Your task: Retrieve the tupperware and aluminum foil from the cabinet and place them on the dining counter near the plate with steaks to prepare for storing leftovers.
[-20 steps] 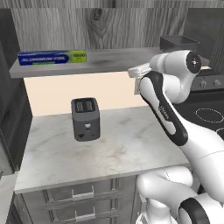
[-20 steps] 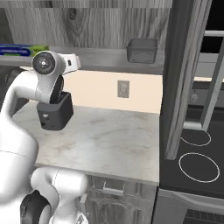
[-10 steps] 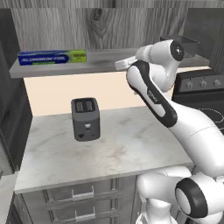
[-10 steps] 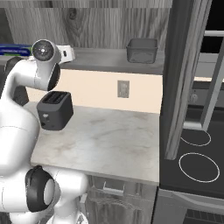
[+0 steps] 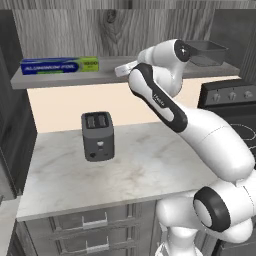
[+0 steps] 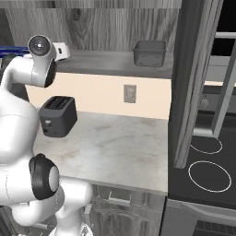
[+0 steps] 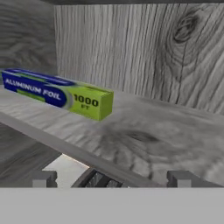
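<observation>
Toaster (image 5: 97, 135) sits down on the near worktop (image 5: 125, 170) out of the way, so the trick is bringing the wide-open, empty gripper (image 7: 111, 178) in level over the front edge of the cabinet (image 5: 120, 35) shelf and sliding left so the fingers straddle the narrow width of the aluminum foil (image 7: 57, 92), probably by its green end. Arm's folded up high with the hand at shelf height, pointing into the cabinet; foil lies far left on the shelf, tupperware (image 6: 149, 53) far right.
</observation>
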